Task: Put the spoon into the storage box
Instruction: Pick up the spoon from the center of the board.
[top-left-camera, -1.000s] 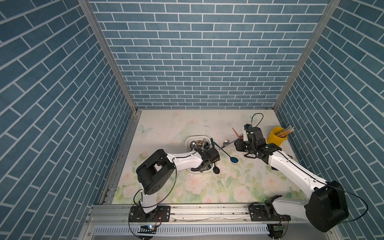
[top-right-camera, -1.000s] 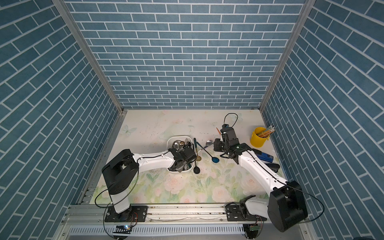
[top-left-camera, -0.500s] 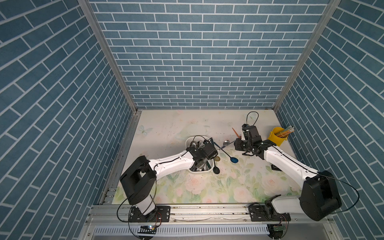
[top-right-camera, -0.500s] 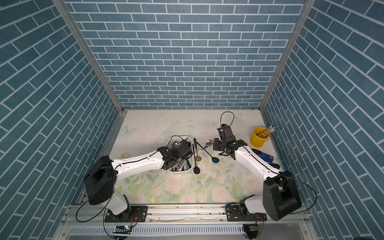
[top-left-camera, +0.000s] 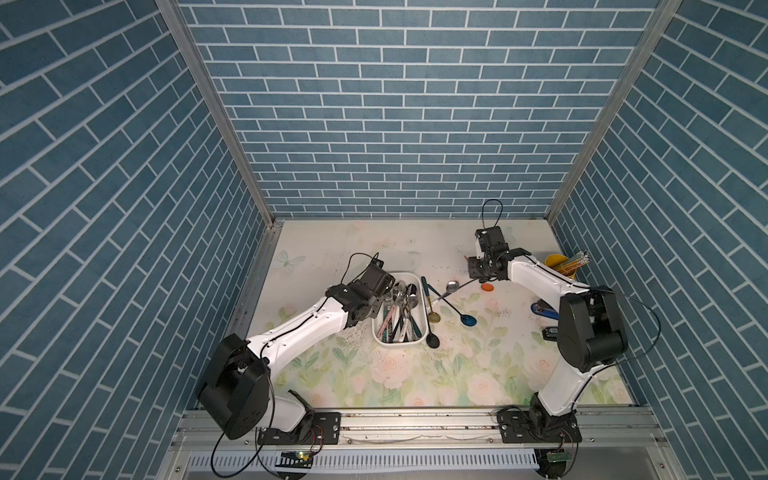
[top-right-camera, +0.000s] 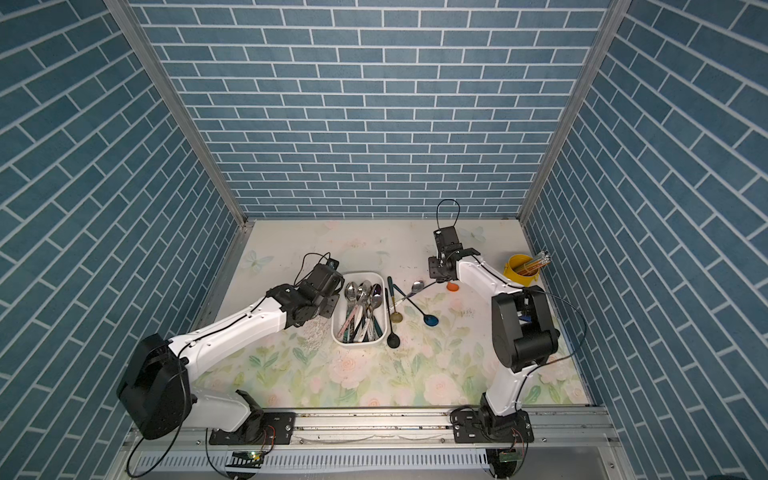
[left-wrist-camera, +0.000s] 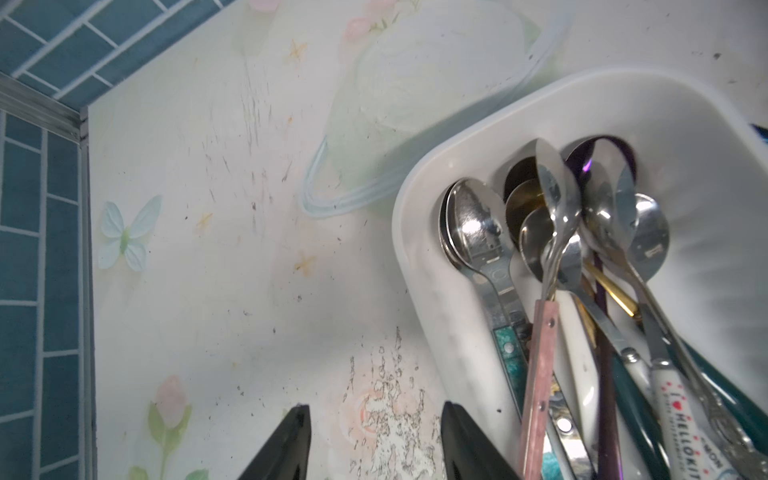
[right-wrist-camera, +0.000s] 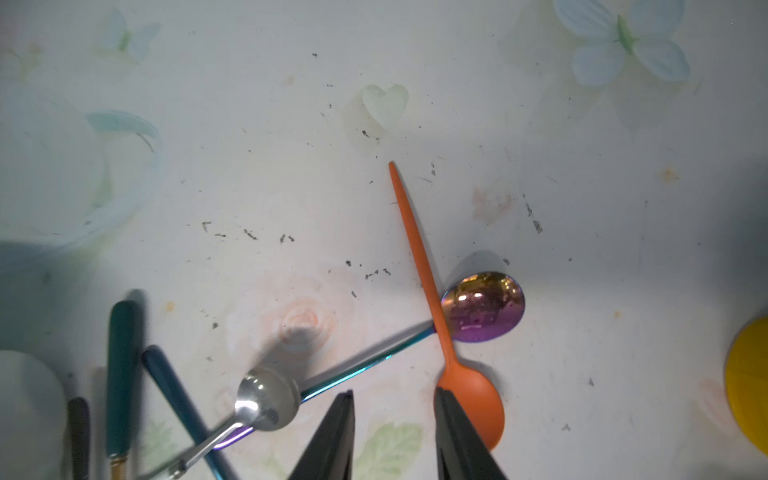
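Both top views are looking steeply down from high at the front, facing the back wall (top-left-camera: 399, 124), standing far from the storage box (top-left-camera: 401, 342) (top-right-camera: 359, 342) and sharing nearly the whole scene. The left wrist camera is hanging close over the far end of the storage box (left-wrist-camera: 623, 99). The right wrist camera is peering down close at loose spoons (right-wrist-camera: 419, 266) just right of the storage box (right-wrist-camera: 25, 415), catching its corner.

Spoons (top-left-camera: 401, 307) inside storage box (top-left-camera: 399, 343); loose spoons (top-left-camera: 434, 318) right of it
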